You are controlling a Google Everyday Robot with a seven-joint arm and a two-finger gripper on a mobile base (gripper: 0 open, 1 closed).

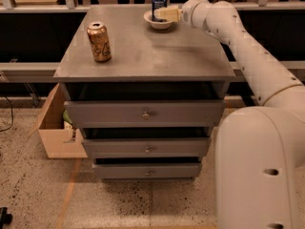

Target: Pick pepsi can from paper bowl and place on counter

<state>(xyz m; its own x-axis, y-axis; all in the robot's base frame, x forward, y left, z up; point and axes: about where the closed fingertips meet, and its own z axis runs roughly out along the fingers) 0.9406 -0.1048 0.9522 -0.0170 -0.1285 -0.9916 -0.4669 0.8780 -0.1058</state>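
Observation:
The blue pepsi can with a silver top stands upright in the small white paper bowl at the far middle of the grey counter. My gripper reaches in from the right on the white arm and its tan fingers are at the can's right side, over the bowl. The can still stands in the bowl.
A gold patterned can stands upright on the counter's left part. The cabinet has three drawers with round knobs. An open cardboard box sits on the floor at the left. A railing runs behind the counter.

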